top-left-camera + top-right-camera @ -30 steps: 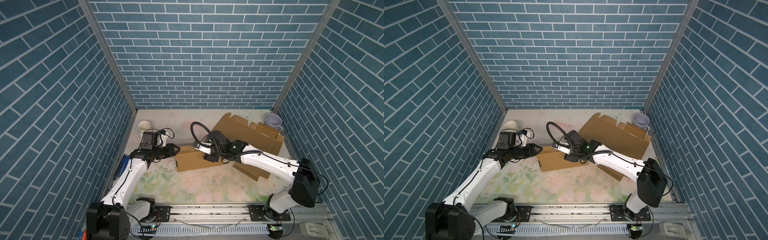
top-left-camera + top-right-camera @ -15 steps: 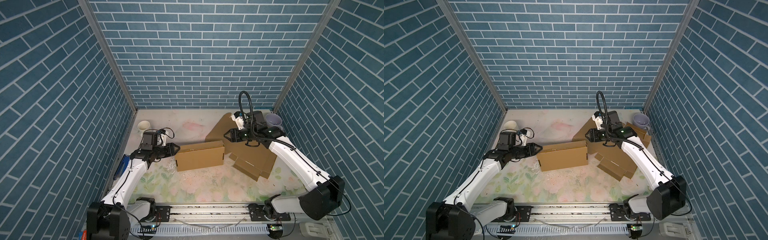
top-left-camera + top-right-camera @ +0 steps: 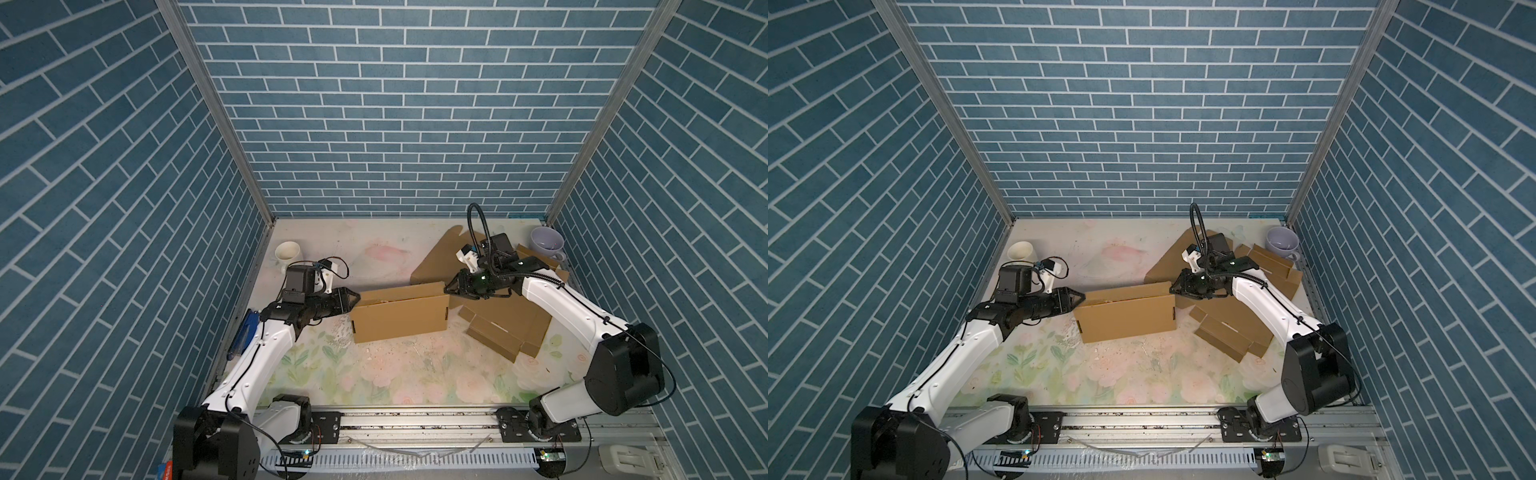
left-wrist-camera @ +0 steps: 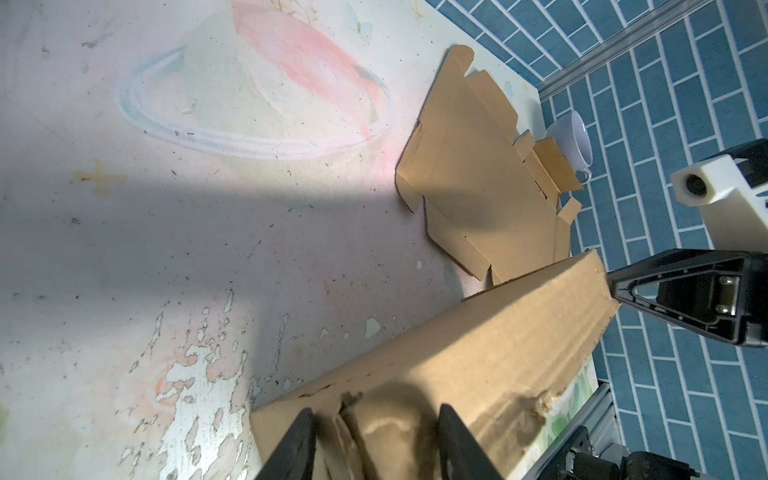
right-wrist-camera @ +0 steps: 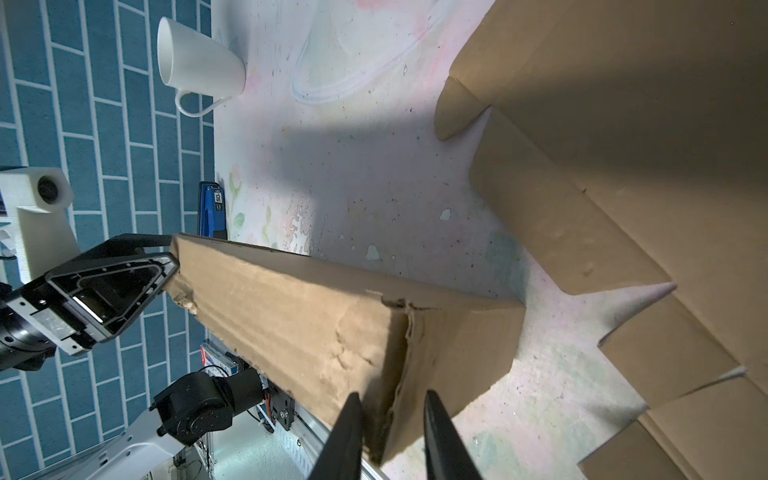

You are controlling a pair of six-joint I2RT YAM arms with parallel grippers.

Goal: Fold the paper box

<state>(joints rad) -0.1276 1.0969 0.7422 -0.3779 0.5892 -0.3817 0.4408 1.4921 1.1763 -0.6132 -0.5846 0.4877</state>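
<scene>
Box (image 3: 399, 320): we judge it light, creasable cardboard; grasp the ends. Left fingers (image 4: 291, 449) and right fingers (image 5: 345, 436) straddle them; grip unconfirmed.

Long brown cardboard box (image 3: 399, 322), folded up, sits centred on the table (image 3: 374, 374), top edges dented

Cardboard box (image 3: 399, 320): matt brown corrugated board, frayed edges. White mug (image 5: 199, 62): glossy ceramic. Tabletop (image 4: 166, 249): worn, flaking print.

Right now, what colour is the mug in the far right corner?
The mug is pale lilac; it shows best in a top view.
</scene>
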